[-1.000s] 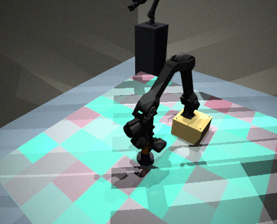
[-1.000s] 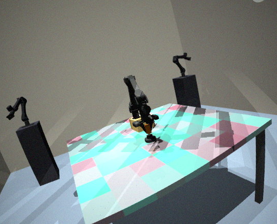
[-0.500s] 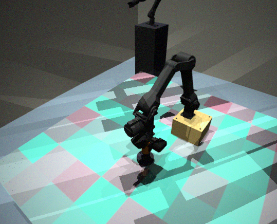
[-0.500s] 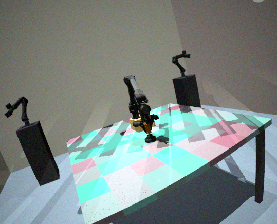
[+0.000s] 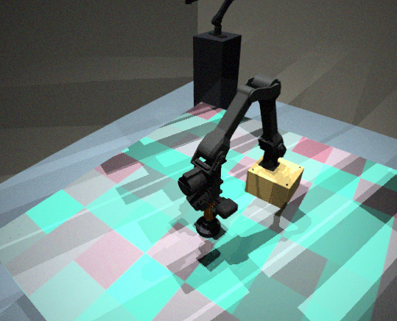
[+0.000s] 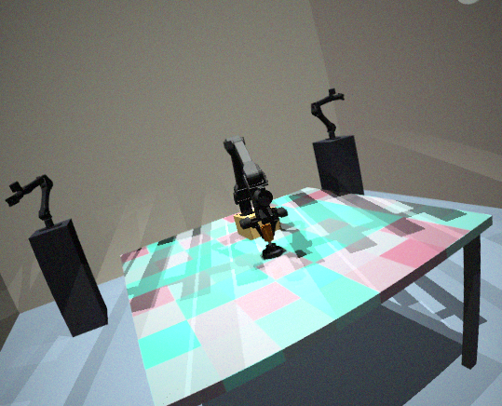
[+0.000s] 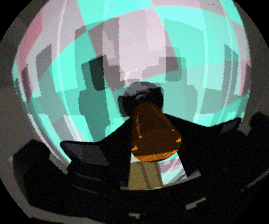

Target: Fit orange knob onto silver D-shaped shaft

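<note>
The orange knob [image 5: 209, 213] [image 6: 268, 232] [image 7: 156, 131] is between the fingers of my gripper [image 5: 210, 210] [image 6: 267, 227] [image 7: 147, 117], which is shut on it. The knob looks narrower toward its lower end. The dark round pedestal [image 5: 208, 230] [image 6: 273, 252] [image 7: 141, 90] stands directly below the knob. In the exterior view the knob's lower end is just above the pedestal's raised middle. The shaft's flat side and the knob's hole are hidden, and I cannot tell whether the shaft tip is inside the hole.
A yellow box [image 5: 266, 188] [image 6: 246, 226] under the arm's base stands behind the pedestal. The patchwork table top [image 5: 110, 258] [image 6: 269, 300] carries broken shadows. Two dark pillars [image 6: 69, 279] [image 6: 338, 165] with small arms stand beyond the table.
</note>
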Controlling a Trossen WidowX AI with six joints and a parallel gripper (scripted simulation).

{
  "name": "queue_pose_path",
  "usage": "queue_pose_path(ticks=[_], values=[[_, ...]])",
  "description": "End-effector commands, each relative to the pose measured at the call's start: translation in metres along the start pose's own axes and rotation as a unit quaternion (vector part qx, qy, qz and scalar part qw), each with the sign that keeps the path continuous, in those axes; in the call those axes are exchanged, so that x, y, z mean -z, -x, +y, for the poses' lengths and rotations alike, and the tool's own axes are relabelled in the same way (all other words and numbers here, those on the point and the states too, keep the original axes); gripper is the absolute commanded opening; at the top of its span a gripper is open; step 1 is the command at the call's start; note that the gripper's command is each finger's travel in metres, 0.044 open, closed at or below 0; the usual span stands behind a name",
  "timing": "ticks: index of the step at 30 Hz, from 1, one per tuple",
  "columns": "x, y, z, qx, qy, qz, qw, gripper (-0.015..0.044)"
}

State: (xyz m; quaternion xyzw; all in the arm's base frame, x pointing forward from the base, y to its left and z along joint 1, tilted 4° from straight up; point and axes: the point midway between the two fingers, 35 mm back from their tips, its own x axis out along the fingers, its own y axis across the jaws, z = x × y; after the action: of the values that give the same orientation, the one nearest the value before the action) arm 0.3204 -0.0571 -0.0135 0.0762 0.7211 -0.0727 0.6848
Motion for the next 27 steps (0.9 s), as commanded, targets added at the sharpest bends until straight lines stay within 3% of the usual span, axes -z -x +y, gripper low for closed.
queue_pose_path(ticks=[1,27], values=[[-0.0025,0.0002,-0.0004,0.001,-0.030,-0.002,1.000,0.0000],[-0.0085,0.0007,0.0006,0.001,-0.030,-0.002,1.000,0.0000]])
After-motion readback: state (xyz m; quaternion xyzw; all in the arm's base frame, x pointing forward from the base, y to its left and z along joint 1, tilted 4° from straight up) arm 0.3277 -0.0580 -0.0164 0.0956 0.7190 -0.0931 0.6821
